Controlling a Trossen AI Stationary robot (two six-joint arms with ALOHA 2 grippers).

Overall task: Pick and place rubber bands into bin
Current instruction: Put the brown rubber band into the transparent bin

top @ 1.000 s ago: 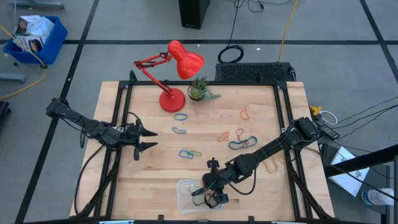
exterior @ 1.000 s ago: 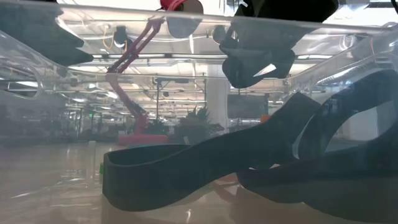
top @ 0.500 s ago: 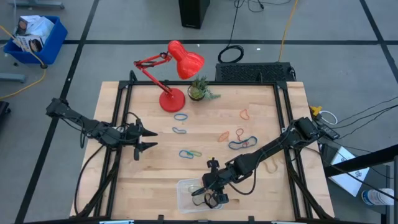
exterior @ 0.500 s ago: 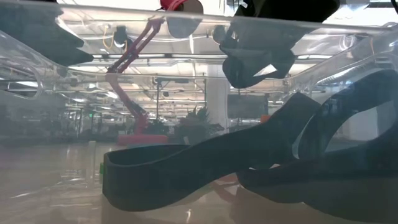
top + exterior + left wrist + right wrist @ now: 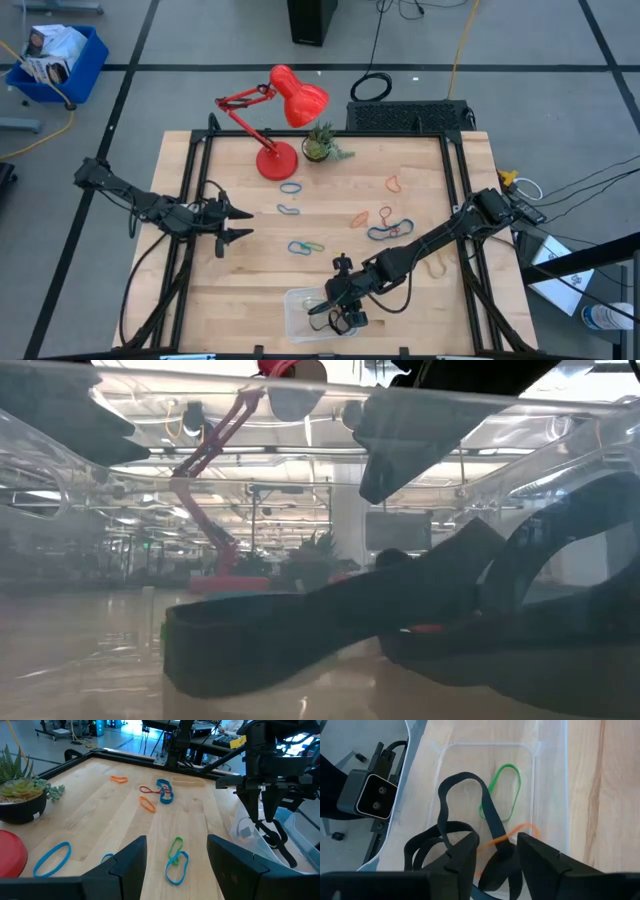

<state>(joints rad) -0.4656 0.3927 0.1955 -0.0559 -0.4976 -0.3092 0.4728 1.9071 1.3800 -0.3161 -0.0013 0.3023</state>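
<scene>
Right wrist view puts my right gripper [image 5: 495, 857] just above the bin [image 5: 437, 757], fingers parted and grasping nothing. Inside the clear tray lie a wide black band [image 5: 487, 817], a green band [image 5: 512, 770] and an orange band [image 5: 532, 827]. More rubber bands [image 5: 305, 246] lie scattered across the table [image 5: 250, 290] (blue, orange, red). My left gripper [image 5: 235, 223] waits at the table's left side, fingers spread.

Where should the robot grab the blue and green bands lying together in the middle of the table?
Probably from straight above, pinching where the green band crosses the blue band. They lie flat, so a side approach finds no edge. The left hand is open nearby.
</scene>
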